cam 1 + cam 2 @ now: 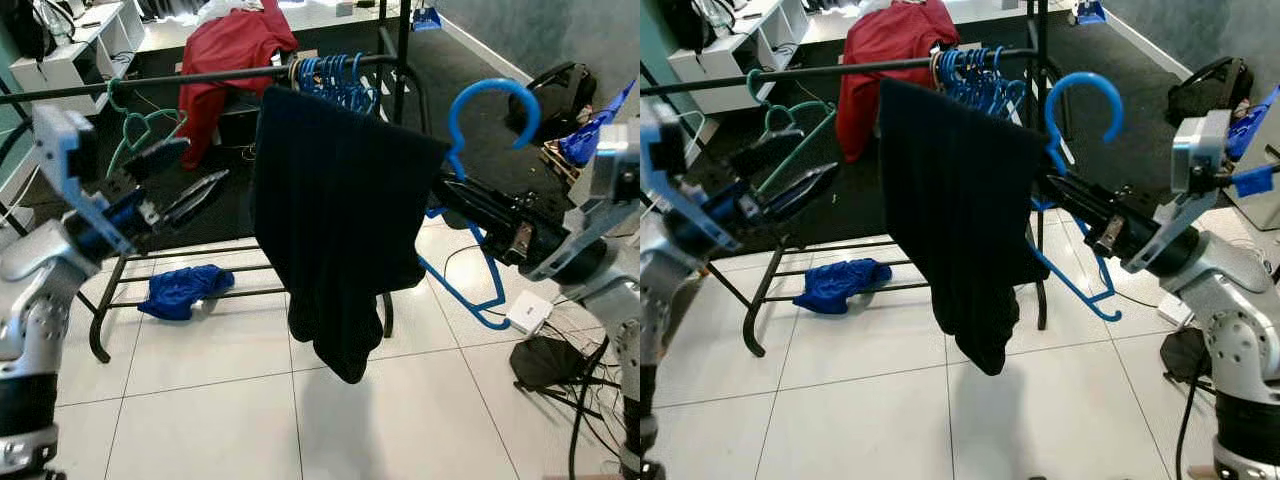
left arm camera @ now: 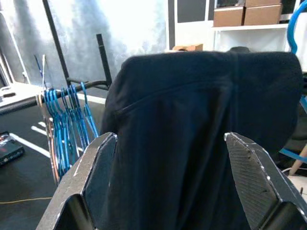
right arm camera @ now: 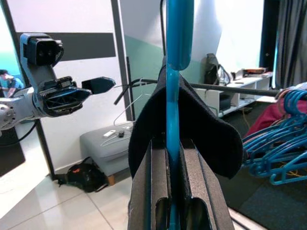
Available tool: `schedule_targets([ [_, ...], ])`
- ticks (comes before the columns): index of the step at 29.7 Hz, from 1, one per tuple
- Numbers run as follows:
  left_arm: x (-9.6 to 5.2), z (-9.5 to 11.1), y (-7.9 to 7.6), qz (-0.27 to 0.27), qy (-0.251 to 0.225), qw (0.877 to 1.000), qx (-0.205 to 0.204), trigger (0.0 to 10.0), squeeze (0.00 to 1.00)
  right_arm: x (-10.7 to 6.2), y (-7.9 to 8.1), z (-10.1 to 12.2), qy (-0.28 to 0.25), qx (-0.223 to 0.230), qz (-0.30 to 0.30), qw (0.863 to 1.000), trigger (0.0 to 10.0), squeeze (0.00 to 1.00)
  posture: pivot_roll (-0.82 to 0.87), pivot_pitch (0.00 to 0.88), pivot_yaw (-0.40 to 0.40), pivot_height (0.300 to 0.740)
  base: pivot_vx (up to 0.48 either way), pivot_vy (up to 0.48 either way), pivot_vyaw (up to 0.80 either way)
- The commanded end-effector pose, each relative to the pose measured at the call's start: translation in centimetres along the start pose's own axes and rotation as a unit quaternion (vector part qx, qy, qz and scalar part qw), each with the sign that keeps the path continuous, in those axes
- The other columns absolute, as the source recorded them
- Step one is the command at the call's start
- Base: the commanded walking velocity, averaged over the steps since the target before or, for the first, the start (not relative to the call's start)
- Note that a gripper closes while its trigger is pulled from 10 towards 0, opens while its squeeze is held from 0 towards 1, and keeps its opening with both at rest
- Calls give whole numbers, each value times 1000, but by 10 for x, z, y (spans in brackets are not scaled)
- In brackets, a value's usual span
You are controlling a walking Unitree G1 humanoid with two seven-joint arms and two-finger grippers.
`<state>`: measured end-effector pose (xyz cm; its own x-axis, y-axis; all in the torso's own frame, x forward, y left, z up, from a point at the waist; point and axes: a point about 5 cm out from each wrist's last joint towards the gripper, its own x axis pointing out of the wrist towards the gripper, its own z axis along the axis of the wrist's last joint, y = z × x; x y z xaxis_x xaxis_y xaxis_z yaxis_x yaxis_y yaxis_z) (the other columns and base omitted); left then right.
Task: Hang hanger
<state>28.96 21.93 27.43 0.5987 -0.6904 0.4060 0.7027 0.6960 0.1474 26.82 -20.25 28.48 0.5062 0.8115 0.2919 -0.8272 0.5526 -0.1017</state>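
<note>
A blue plastic hanger (image 1: 490,100) carries a dark garment (image 1: 340,220) draped over it, and it is held up just in front of the black clothes rail (image 1: 150,82). My right gripper (image 1: 447,192) is shut on the hanger's neck below the hook. In the right wrist view the fingers (image 3: 148,182) clamp the blue stem (image 3: 173,86). My left gripper (image 1: 205,162) is open to the left of the garment, below the rail. Its two fingertips (image 2: 98,163) frame the garment (image 2: 192,120) without touching it.
A bunch of blue hangers (image 1: 335,80) and green hangers (image 1: 140,125) hang on the rail, and a red garment (image 1: 235,55) lies behind it. A blue cloth (image 1: 185,290) lies on the rack's lower bars. A white box (image 1: 530,312) and cables lie on the floor at right.
</note>
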Motion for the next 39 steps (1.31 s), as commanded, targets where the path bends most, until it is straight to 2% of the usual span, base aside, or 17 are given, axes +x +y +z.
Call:
schedule_targets([
  [1, -1, 1, -1, 1, -1, 1000, 0, 10000, 0, 3, 8, 10, -21, -12, 27, 999, 0, 0, -120, 111, 82, 740, 0, 0, 0],
  [6, 11, -6, -4, 24, -1, 1000, 9, 10000, 0, 4, 11, 11, -24, -8, 36, 999, 0, 0, -121, 110, 86, 740, 0, 0, 0],
  [8, 23, -16, -17, 20, -6, 1000, 2, 10000, 0, 6, 16, 10, -24, 2, 50, 998, 0, 0, -127, 111, 82, 740, 0, 0, 0],
  [9, 23, -16, -17, 20, -6, 1000, 2, 10000, 0, 6, 16, 10, -24, 2, 50, 998, 0, 0, -127, 111, 82, 740, 0, 0, 0],
  [11, 30, -25, -28, 13, 5, 1000, 1, 10000, 0, 7, 19, 10, -24, 8, 60, 998, 0, 0, -127, 111, 82, 740, 0, 0, 0],
  [17, 33, -35, -37, 11, 29, 999, 9, 10000, 0, 9, 22, 12, -28, 12, 73, 997, 0, 0, -123, 110, 83, 740, 0, 0, 0],
  [24, 33, -34, -34, 31, 36, 998, 29, 10000, 0, 11, 25, 13, -29, 14, 84, 996, 0, 0, -125, 110, 81, 740, 0, 0, 0],
  [29, 29, -24, -28, 36, 20, 999, 28, 10000, 0, 11, 26, 14, -28, 15, 85, 996, 0, 0, -126, 110, 84, 740, 0, 0, 0],
  [30, 19, -14, -26, 13, 9, 1000, 9, 10000, 0, 10, 26, 14, -28, 16, 84, 996, 0, 0, -124, 108, 83, 740, 0, 0, 0],
  [31, 19, -14, -26, 13, 9, 1000, 9, 10000, 0, 10, 26, 14, -28, 16, 84, 996, 0, 0, -124, 108, 83, 740, 0, 0, 0],
  [32, 12, -11, -26, -8, 9, 1000, -5, 10000, 0, 10, 26, 14, -28, 17, 83, 996, 0, 0, -124, 108, 83, 740, 0, 0, 0],
  [34, 12, -11, -26, -8, 9, 1000, -5, 10000, 0, 10, 26, 14, -28, 17, 83, 996, 0, 0, -124, 108, 83, 740, 0, 0, 0],
  [36, -6, -7, -29, -56, 28, 998, -27, 10000, 0, 10, 25, 13, -26, 17, 82, 996, 0, 0, -121, 107, 83, 740, 0, 0, 0],
  [39, -14, -8, -26, -60, 43, 997, -32, 10000, 0, 10, 25, 13, -26, 17, 81, 996, 0, 0, -120, 106, 82, 740, 0, 0, 0],
])
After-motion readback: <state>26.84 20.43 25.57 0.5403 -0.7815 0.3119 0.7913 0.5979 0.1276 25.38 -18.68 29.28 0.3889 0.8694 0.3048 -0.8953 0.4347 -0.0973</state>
